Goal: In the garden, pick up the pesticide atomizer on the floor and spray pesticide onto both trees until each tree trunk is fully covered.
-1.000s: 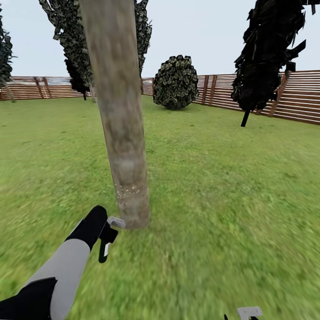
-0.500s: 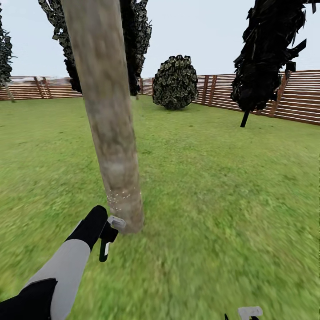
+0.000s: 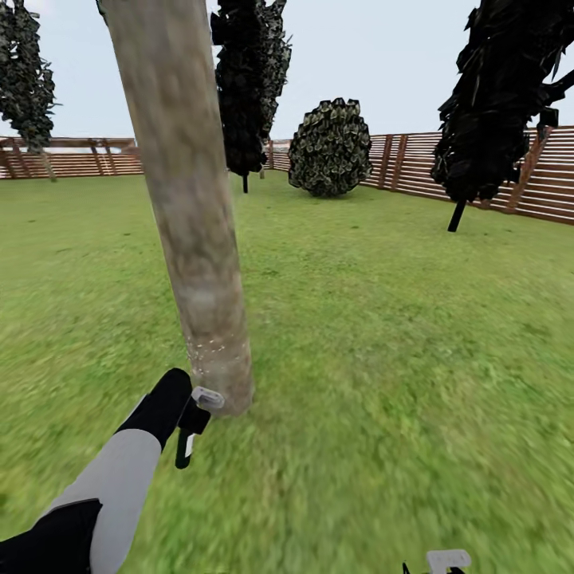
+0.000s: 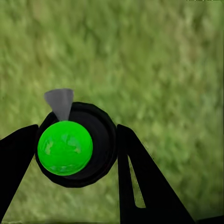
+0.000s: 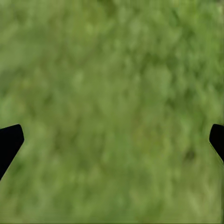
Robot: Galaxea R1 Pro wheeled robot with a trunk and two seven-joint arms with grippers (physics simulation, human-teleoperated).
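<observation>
A thick, mottled grey-brown tree trunk (image 3: 191,239) rises from the lawn (image 3: 399,319) just ahead of me, with fine white specks low on its bark. My left gripper (image 3: 190,430) hangs beside the trunk's base, close to it. It is shut on the pesticide atomizer (image 4: 65,147), a black round bottle seen from above with a bright green top and a grey nozzle. Black fingers (image 4: 140,177) press on both of its sides, and my left gripper (image 4: 74,130) is over grass. My right gripper (image 3: 446,562) is low at the picture's edge; my right gripper (image 5: 112,140) is open over bare grass.
Two narrow black columnar trees (image 3: 247,88) (image 3: 494,104) and a round shrub (image 3: 329,147) stand further back. A brown slat fence (image 3: 510,167) rings the lawn. Another leafy tree (image 3: 28,72) stands far left by the fence.
The whole view has shifted, so the camera has moved: the trunk now sits a little further left and the background further right. My left arm keeps its pose and its hold.
</observation>
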